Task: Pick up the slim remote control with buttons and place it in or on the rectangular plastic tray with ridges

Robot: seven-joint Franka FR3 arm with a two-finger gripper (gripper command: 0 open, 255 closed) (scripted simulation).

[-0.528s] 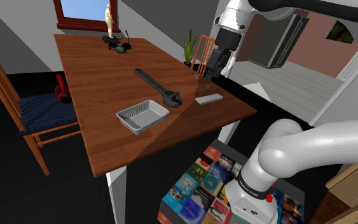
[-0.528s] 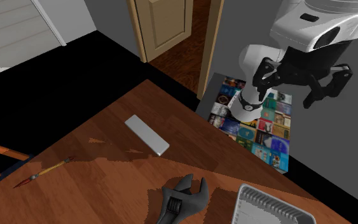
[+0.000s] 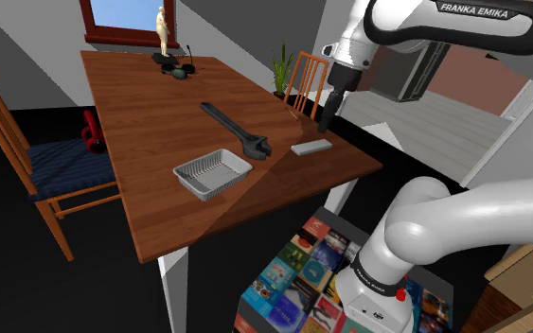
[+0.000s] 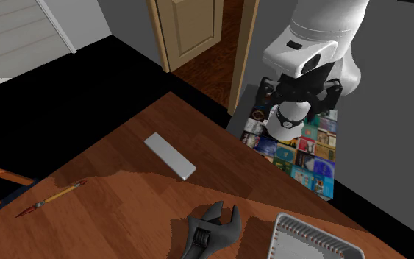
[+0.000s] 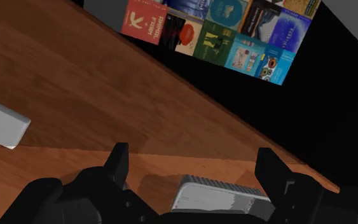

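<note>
This is a room in somebody's house, a dining room by the look of it. A long wooden table takes up the middle. A wooden chair with a blue woven seat is drawn up at one long side of the table, and another wooden chair stands at the opposite side with a potted plant just beside it. Beyond the table's far end is a window in a dark red frame, blue sky behind it, and a small pale figurine stands on that end. Off the table's near corner, a panelled wooden door opens onto wooden floorboards.
</note>
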